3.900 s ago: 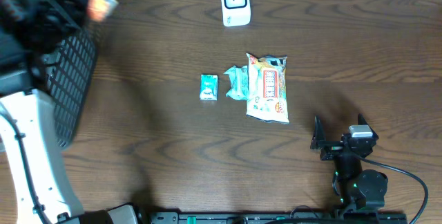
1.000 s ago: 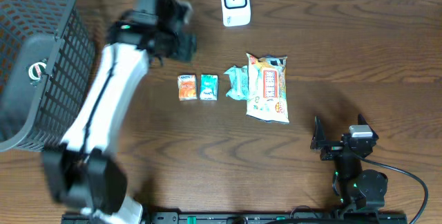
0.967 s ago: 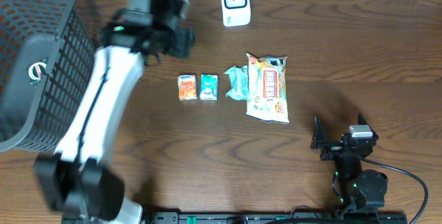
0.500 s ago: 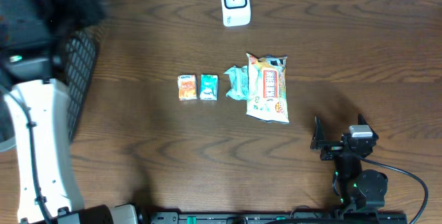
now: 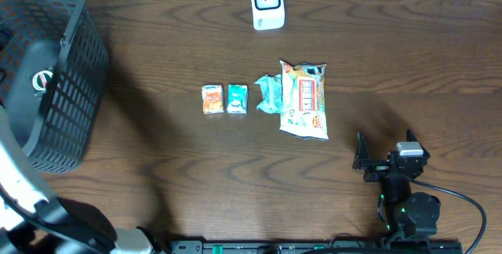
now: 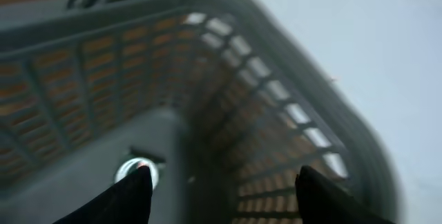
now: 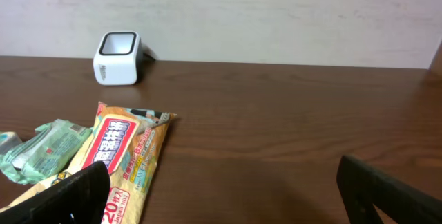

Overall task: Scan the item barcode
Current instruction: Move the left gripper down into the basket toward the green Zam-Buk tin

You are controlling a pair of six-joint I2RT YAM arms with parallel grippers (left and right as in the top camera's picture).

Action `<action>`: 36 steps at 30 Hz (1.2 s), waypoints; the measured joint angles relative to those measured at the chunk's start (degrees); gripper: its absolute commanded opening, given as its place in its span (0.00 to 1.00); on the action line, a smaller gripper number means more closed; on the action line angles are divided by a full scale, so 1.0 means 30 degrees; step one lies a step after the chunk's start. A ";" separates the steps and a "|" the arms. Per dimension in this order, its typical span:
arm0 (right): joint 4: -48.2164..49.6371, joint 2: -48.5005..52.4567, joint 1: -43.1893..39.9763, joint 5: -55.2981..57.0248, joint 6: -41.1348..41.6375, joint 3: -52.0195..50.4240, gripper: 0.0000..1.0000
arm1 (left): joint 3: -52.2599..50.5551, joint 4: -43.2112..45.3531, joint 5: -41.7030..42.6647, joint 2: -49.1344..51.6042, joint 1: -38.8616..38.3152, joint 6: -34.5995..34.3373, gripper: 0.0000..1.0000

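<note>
Overhead, four packets lie in a row mid-counter (image 5: 392, 42): an orange sachet (image 5: 212, 99), a teal sachet (image 5: 237, 98), a green pack (image 5: 271, 93) and a large snack bag (image 5: 304, 99), with the white scanner (image 5: 267, 3) well behind them. The left hand (image 6: 221, 196) hangs over the grey basket (image 5: 78, 89), fingers apart and empty. The right hand (image 7: 228, 200) hangs still above the table near the front edge, spread wide, holding nothing.

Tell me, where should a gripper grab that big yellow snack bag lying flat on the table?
Probably the near end seam of the snack bag, from above. It lies flat, so only its thin sealed edges offer a pinch; the green packet crowds its left side, while the near end is free.
</note>
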 measured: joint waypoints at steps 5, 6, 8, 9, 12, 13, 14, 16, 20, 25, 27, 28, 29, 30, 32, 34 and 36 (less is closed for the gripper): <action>0.0000 0.0000 0.0000 0.0007 0.0000 0.0000 0.99 | 0.0000 -0.0036 -0.0794 0.2113 0.0153 0.0831 0.72; 0.0000 0.0000 0.0000 0.0007 0.0007 0.0000 0.99 | 0.0000 -0.0051 -0.1115 0.2514 0.0146 0.1100 0.71; 0.0000 0.0000 0.0000 0.0007 0.0007 0.0000 0.99 | 0.0000 -0.0058 -0.2055 0.3213 0.0131 0.1938 0.71; 0.0000 0.0007 0.0000 0.0007 0.0000 0.0000 0.99 | 0.0000 -0.0066 -0.2528 0.3490 0.0131 0.2470 0.71; 0.0000 0.0000 0.0000 0.0007 0.0007 0.0000 0.99 | 0.0000 -0.0044 -0.3402 0.3978 0.0131 0.3752 0.75; 0.0000 0.0000 0.0000 0.0000 0.0000 0.0000 0.99 | 0.0000 -0.0007 -0.3730 0.4131 0.0131 0.4342 0.76; -0.0007 0.0000 0.0000 0.0007 0.0000 0.0000 0.99 | 0.0000 0.0029 -0.3883 0.4248 0.0131 0.4612 0.76; 0.0000 0.0000 0.0000 0.0007 0.0007 0.0000 0.99 | 0.0000 0.0117 -0.4022 0.4437 0.0131 0.5020 0.77; 0.0000 0.0007 0.0000 0.0007 0.0000 0.0000 0.99 | 0.0000 0.0270 -0.4248 0.5107 0.0131 0.5909 0.79; 0.0000 0.0000 0.0000 0.0000 0.0000 0.0000 0.99 | 0.0000 0.0408 -0.4306 0.6171 0.0131 0.6754 0.81; 0.0000 0.0000 0.0000 0.0000 0.0007 0.0000 0.99 | 0.0000 0.0583 -0.4306 0.6521 0.0131 0.6900 0.81; 0.0000 0.0000 0.0000 0.0000 0.0007 0.0000 0.99 | 0.0000 0.0670 -0.4306 0.6666 0.0131 0.6972 0.81; 0.0000 0.0000 0.0000 0.0007 0.0000 0.0000 0.99 | 0.0000 0.0809 -0.4277 0.6849 0.0131 0.7125 0.82; 0.0000 0.0000 0.0000 0.0007 0.0000 0.0000 0.99 | 0.0000 0.0882 -0.4226 0.6972 0.0131 0.7308 0.82; 0.0000 0.0000 0.0000 0.0007 0.0007 0.0000 0.99 | 0.0000 0.0925 -0.4036 0.7242 0.0109 0.7635 0.83; 0.0000 0.0000 0.0000 0.0007 0.0000 0.0000 0.99 | 0.0000 0.0991 -0.3789 0.7519 0.0066 0.7912 0.83; 0.0000 0.0000 0.0000 0.0007 0.0000 0.0000 0.99 | 0.0000 0.1056 -0.3708 0.7752 0.0007 0.8029 0.83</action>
